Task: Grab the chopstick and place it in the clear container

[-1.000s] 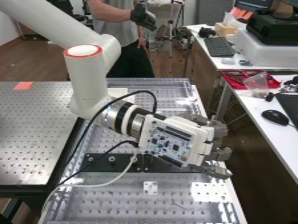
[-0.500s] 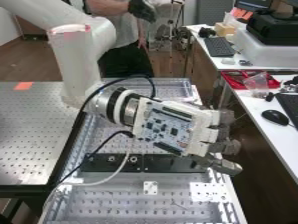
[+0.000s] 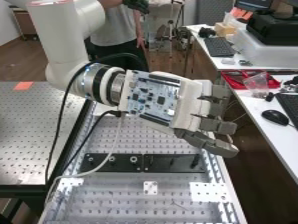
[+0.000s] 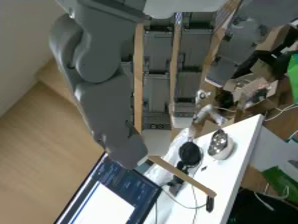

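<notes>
One hand (image 3: 191, 107) — chopstick (image 4: 181, 175) pinched — sits higher now.

No text, label, brand, number or sign legible.
</notes>
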Motion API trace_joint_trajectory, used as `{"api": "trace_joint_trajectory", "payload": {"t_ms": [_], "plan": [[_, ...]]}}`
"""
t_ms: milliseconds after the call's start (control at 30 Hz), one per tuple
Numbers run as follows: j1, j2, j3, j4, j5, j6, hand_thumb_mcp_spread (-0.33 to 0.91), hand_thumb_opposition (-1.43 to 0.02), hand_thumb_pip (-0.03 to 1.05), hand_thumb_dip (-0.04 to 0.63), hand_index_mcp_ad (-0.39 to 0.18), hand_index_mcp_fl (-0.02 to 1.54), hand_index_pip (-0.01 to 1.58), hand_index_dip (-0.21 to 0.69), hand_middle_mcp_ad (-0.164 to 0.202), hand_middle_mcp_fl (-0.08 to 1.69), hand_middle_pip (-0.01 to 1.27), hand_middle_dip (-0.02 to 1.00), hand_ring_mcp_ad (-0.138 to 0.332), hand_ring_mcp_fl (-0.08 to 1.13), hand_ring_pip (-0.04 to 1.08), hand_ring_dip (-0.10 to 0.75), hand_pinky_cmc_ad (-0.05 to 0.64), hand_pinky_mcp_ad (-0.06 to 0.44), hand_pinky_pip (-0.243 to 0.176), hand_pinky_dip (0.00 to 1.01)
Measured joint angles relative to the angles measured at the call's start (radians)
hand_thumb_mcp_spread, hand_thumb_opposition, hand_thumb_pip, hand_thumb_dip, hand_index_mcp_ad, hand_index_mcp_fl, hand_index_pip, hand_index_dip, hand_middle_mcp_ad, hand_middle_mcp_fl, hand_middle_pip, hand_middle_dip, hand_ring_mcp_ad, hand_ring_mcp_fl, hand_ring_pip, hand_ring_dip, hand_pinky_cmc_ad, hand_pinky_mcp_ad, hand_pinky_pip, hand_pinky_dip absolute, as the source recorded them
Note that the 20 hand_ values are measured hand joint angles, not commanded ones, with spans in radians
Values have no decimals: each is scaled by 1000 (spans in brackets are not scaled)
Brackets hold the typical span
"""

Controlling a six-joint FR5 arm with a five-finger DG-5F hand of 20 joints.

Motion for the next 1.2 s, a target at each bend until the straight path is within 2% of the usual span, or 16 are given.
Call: {"api": "trace_joint_trajectory", "payload": {"t_ms": [267, 467, 667, 767, 900, 1200], "plan": [[52, 80, -69, -37, -8, -12, 757, -963, 501, 255, -168, 759, 1183, 5, -30, 930, 702, 721, 3, 705, 94, 545, 476, 215, 94, 176], [107, 144, -102, -105, -10, -43, 750, -967, 501, 255, -168, 759, 1183, 5, -30, 930, 702, 721, 3, 705, 94, 545, 476, 230, 94, 176], [180, 202, -111, -196, 30, -69, 750, -965, 501, 255, -171, 759, 1183, 5, -30, 923, 702, 721, 3, 705, 94, 545, 476, 230, 98, 176], [214, 213, -97, -266, 62, -67, 733, -976, 503, 267, -171, 759, 1183, 5, -31, 927, 702, 721, 5, 702, 94, 545, 476, 230, 98, 176], [260, 208, -44, -373, 117, -44, 730, -974, 517, 267, -171, 759, 1183, 5, -28, 915, 702, 721, 7, 721, 94, 545, 473, 232, 98, 176], [327, 115, 111, -561, 169, 54, 731, -972, 515, 265, -169, 759, 1183, 5, -30, 913, 702, 721, 7, 721, 94, 545, 476, 230, 99, 176]]}}
